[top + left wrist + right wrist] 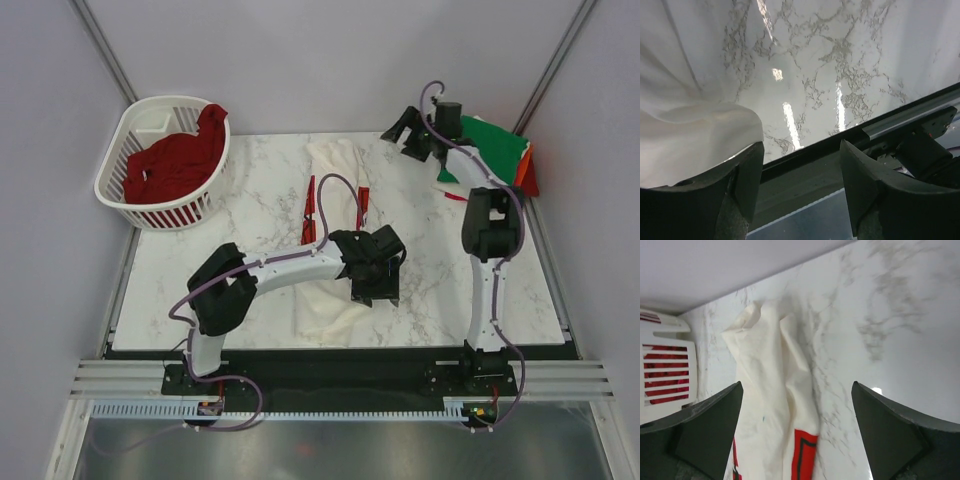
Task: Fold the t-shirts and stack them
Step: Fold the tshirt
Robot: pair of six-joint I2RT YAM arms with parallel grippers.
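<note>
The left pincer (375, 268), parted and empty, hovers at the near end of the white red-printed tee (335, 165) lying mid marble tabletop (250, 200) between pale walls (330, 60), the right pincer (408, 135), wide and empty, beside its far end, arm outstretched.

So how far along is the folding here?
Done: green tee piled over an orange one at the far right corner. In hand: the white red-print tee lies as a long strip mid-table, left gripper and right gripper near its ends, jaws open, gripping nothing. To do: finish it, plus the dark red tee in the basket.
</note>
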